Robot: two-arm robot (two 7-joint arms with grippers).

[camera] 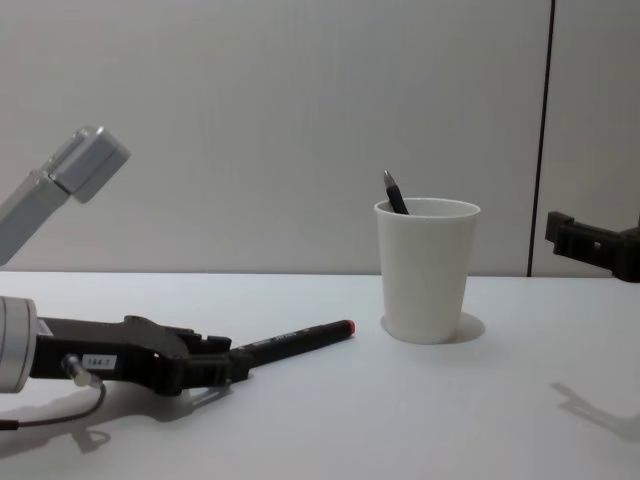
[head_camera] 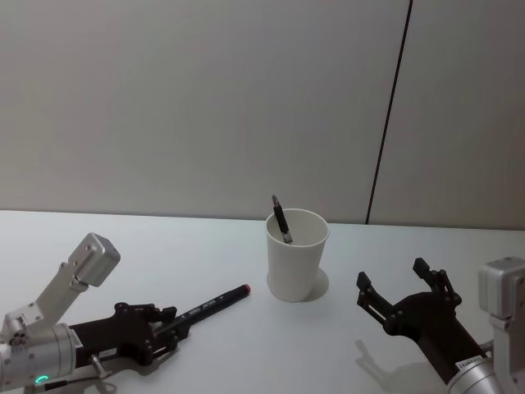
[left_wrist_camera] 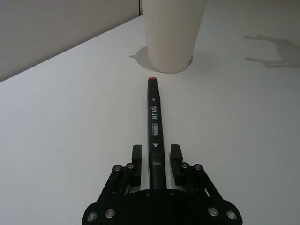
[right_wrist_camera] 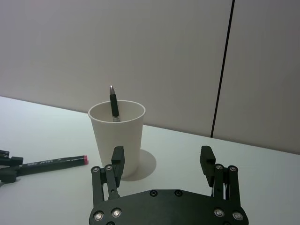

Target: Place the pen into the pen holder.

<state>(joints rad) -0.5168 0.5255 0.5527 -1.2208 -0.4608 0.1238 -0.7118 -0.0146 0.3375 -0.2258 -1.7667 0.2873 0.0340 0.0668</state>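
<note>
The pen (head_camera: pixel 215 303) is a black marker with a red tip, lying along the white table with that tip toward the pen holder (head_camera: pixel 295 258), a white paper cup. My left gripper (left_wrist_camera: pixel 155 157) is down at the table, open, its fingers (left_wrist_camera: pixel 136 158) straddling the pen's (left_wrist_camera: pixel 154 117) rear end with a small gap on each side. A second, dark pen (head_camera: pixel 281 220) stands tilted inside the pen holder (camera: pixel 425 270). My right gripper (head_camera: pixel 392 275) hovers open and empty, right of the pen holder (right_wrist_camera: pixel 117 136).
The white table (head_camera: pixel 98 226) runs back to a plain grey wall (head_camera: pixel 205 98) with a dark vertical seam (head_camera: pixel 390 115). Bare tabletop lies between the pen's red tip (camera: pixel 345 326) and the cup, and in front of both.
</note>
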